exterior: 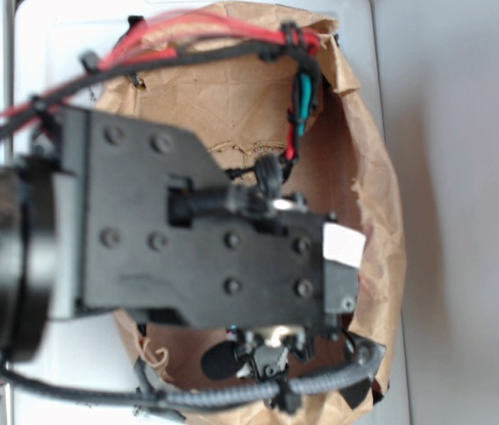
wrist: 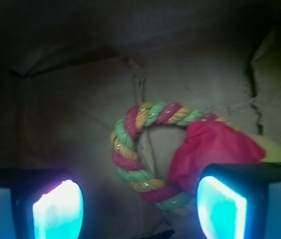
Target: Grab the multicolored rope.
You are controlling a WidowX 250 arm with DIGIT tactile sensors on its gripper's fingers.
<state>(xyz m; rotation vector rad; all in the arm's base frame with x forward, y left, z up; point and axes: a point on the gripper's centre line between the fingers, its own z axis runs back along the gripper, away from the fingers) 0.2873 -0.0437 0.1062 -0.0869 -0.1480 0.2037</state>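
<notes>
Tool (wrist: 139, 209) spread wide, nothing between the pads (wrist: 58, 211) — hovering inside the brown paper bag (exterior: 369, 177). Multicolored rope (wrist: 130, 159) lying on the bag floor, loop centred between the pads, right side touching or tucked under the red crumpled ball (wrist: 212, 149). Grasp not yet made; judged remaining: descend, close on the loop's near strand, lift. Exterior view blocked by the arm.

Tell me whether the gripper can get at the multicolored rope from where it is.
Probably yes. In the wrist view the gripper is open, and the multicolored rope lies between its fingers with its left curve uncovered. A red crumpled ball covers the loop's right side, so it might get pinched too.
</notes>
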